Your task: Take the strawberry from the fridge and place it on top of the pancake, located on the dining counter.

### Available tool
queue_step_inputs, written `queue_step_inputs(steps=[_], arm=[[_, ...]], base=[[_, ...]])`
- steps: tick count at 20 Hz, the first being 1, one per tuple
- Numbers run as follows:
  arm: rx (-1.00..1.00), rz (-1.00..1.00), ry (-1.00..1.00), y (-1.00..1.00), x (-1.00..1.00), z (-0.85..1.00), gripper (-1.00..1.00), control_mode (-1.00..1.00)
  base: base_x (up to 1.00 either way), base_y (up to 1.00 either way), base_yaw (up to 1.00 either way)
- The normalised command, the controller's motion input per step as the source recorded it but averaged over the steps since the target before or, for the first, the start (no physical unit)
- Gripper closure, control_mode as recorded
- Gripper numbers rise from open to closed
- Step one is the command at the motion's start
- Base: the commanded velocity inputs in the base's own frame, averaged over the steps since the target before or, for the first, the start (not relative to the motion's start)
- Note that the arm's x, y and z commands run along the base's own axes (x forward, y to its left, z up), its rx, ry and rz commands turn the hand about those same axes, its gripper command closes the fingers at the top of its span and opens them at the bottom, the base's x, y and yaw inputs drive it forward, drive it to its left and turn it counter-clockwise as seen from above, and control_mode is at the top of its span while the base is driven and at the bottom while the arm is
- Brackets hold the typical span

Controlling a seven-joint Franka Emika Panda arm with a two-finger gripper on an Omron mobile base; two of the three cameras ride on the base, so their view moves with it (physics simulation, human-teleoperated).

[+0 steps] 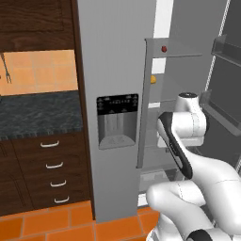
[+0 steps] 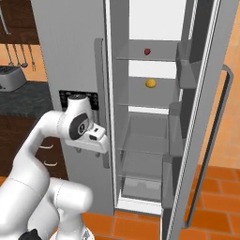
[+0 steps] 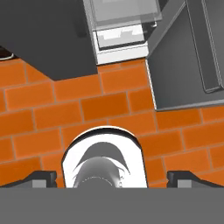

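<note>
The tall grey fridge (image 1: 113,56) (image 2: 65,42) stands with its right door (image 2: 206,122) swung wide open. On the top glass shelf inside lies the strawberry (image 1: 164,48) (image 2: 147,51), small and dark red. My gripper (image 3: 113,179) points down at the orange tiled floor in front of the fridge, well below the strawberry's shelf. Its fingertips (image 3: 41,178) stand far apart, open, with nothing between them. My hand (image 2: 89,138) hangs beside the closed left door, near the dispenser panel (image 1: 117,120). The pancake and the dining counter are out of view.
A small orange-yellow fruit (image 1: 152,79) (image 2: 150,83) sits one shelf below the strawberry. The open door carries bins (image 2: 185,70) that jut toward the shelves. Left of the fridge runs a dark counter (image 1: 37,115) with drawers (image 1: 52,164) and a toaster (image 2: 9,77).
</note>
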Motion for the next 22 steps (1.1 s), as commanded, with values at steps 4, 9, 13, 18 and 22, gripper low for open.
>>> queue_step_inputs(steps=[4,9,13,18,22], arm=[[0.00,-0.06,0.00,0.00,0.00,0.00,-1.00,-1.00],[0.00,0.00,0.00,0.00,0.00,0.00,-1.00,1.00],[0.00,0.00,0.00,0.00,0.00,0.00,-1.00,1.00],[0.00,0.00,0.00,0.00,0.00,0.00,-1.00,1.00],[0.00,0.00,0.00,0.00,0.00,0.00,-1.00,1.00]], base=[[0.00,0.00,0.00],[0.02,0.05,-0.47],[0.48,0.00,-0.28],[0.55,-0.03,0.02],[0.24,-0.46,0.23]])
